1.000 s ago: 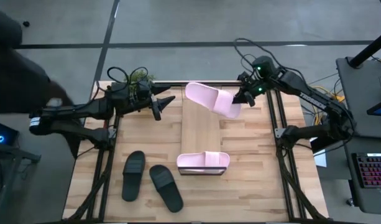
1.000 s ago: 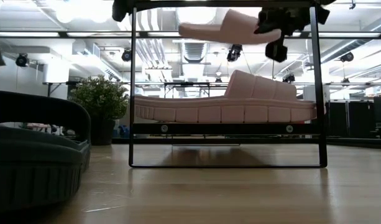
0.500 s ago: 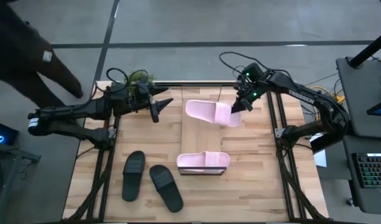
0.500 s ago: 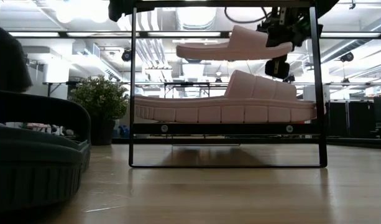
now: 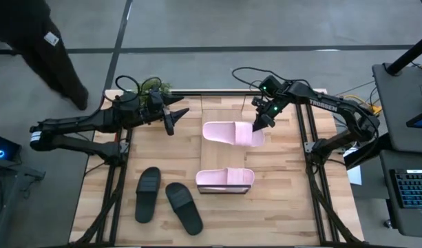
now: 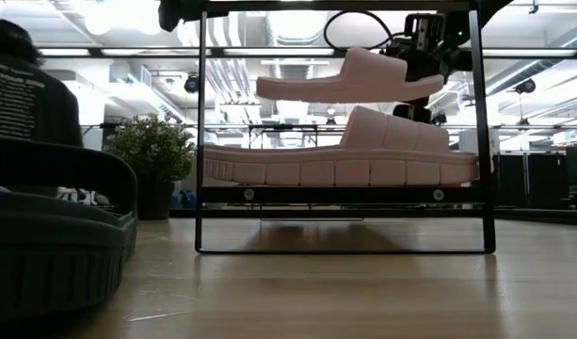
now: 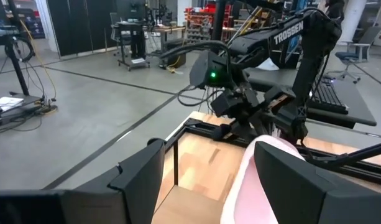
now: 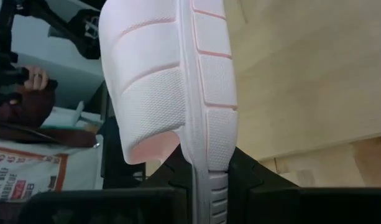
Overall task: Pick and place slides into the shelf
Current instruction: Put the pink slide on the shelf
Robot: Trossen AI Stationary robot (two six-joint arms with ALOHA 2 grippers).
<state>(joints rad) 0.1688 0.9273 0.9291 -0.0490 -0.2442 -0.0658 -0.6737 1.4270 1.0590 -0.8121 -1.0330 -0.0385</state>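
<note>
Second pink slide held over the shelf, ready to be set down.

The shelf (image 5: 224,155) already carries one pale pink slide (image 5: 225,179) at its near end. Above the shelf's middle, the right gripper (image 5: 259,124) is clamped on one end of the other pink slide (image 5: 228,133), which hangs level and clear of the board in the low view. The two black slides (image 5: 168,200) lie on the table beside the shelf. The left gripper (image 5: 171,116) waits with fingers apart near the far left corner. Judged next: lower the slide flat onto the board, beside the first, then let go.
</note>
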